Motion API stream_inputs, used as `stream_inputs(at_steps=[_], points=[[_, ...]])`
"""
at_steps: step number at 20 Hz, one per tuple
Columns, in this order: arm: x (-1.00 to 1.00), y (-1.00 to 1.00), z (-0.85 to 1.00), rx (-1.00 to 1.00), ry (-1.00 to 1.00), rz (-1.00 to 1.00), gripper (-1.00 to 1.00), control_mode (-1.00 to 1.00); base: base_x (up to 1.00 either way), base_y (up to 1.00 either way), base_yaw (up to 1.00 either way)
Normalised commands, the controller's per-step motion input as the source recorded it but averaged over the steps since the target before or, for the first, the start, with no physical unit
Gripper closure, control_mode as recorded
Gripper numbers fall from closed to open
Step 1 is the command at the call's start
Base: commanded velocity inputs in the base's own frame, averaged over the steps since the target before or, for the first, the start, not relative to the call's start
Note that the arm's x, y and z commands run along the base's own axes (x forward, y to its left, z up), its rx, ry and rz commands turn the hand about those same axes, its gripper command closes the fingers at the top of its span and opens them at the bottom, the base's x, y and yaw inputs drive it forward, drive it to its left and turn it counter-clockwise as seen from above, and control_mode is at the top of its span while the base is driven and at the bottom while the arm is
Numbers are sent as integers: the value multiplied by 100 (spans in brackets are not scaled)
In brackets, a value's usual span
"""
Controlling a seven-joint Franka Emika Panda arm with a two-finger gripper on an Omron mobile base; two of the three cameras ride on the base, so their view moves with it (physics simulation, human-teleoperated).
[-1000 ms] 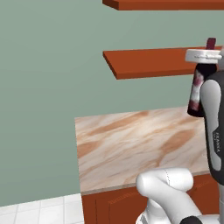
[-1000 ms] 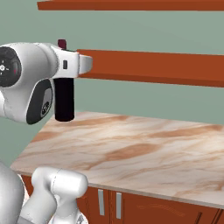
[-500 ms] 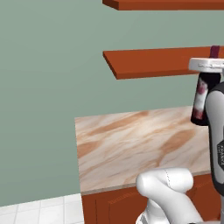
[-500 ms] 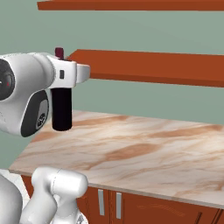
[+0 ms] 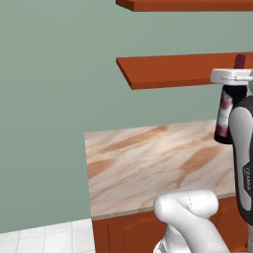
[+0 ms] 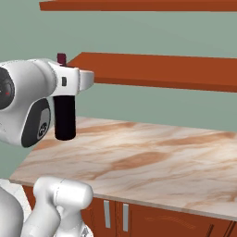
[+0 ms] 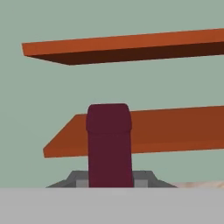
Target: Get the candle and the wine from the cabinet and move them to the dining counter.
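The wine (image 5: pixel 225 117) is a dark bottle with a maroon neck capsule and a pale label. It hangs upright above the marbled counter top, in front of the lower shelf of the cabinet (image 5: pixel 168 71). My gripper (image 5: pixel 236 76) is shut on its neck, just under the capsule. From the other side the wine (image 6: pixel 65 118) hangs below my gripper (image 6: pixel 62 79), left of the cabinet shelf (image 6: pixel 157 69). Through the hand camera the capsule of the wine (image 7: pixel 109 140) rises between the fingers of the gripper (image 7: pixel 109 179), with the cabinet planks (image 7: pixel 175 127) behind. The candle and the dining counter are out of view.
A marbled beige-brown counter (image 5: pixel 148 163) with red-brown doors and silver handles (image 6: pixel 105 214) stands against the grey-green wall below the shelves. A second plank (image 6: pixel 139 5) runs higher up. White floor tiles (image 5: pixel 44 239) lie at the left.
The wine has sunk a little with the hand and now hangs lower in front of the shelf. The grip on its neck is unchanged.
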Motion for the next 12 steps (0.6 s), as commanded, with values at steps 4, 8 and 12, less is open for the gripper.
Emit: stream_inputs(at_steps=[4, 8, 12], points=[[0, 0, 0, 0, 0, 0, 100, 100, -68, 16, -3], [0, 0, 0, 0, 0, 0, 100, 100, -100, 40, -26], [0, 0, 0, 0, 0, 0, 100, 100, -56, 67, -69]])
